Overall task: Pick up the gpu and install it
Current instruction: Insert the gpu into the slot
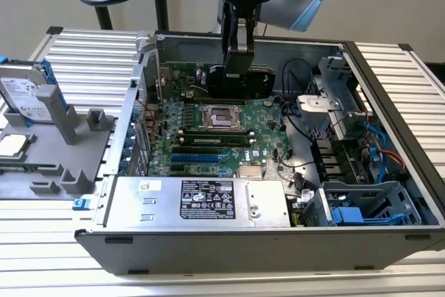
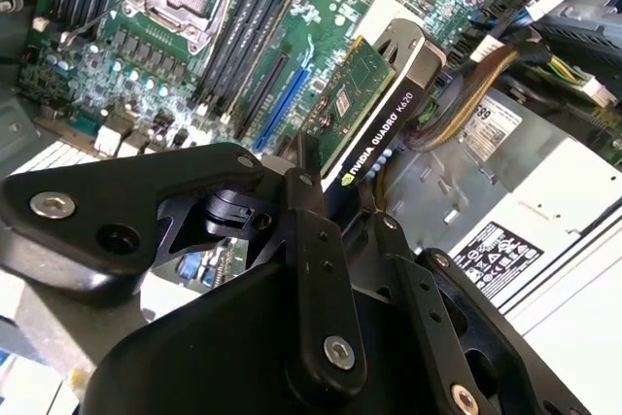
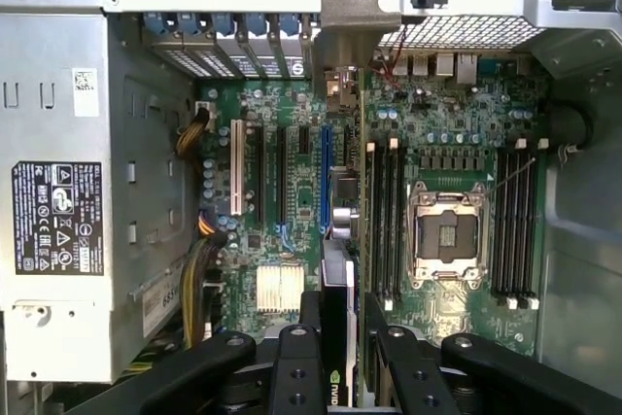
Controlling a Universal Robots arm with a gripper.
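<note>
Gripper (image 1: 238,50) clamped on the gpu (image 1: 240,81), fingers closed on the card's upper edge; card hangs on edge inside the open case (image 1: 389,95), above the motherboard (image 1: 229,133).

- In the first wrist view the gpu (image 3: 337,289) is seen edge-on, a thin line running from the gripper (image 3: 340,337) toward the case's rear wall; its silver bracket (image 3: 350,21) sits up at the rear slot openings.
- Card edge lies between the blue slot (image 3: 324,177) and the RAM slots (image 3: 382,216). Cannot tell whether it is touching the motherboard or held just clear.
- In the second wrist view the gpu (image 2: 374,104) tilts out past the fingers (image 2: 316,240), black cooler facing the power supply (image 2: 544,211).

Judgement on doing it well: keep the card square to the motherboard, no lean; line the edge with the slot along its full length; mind the bracket against the rear wall. Press straight, evenly. Cable bundle (image 2: 466,94) beside the cooler could snag.
</note>
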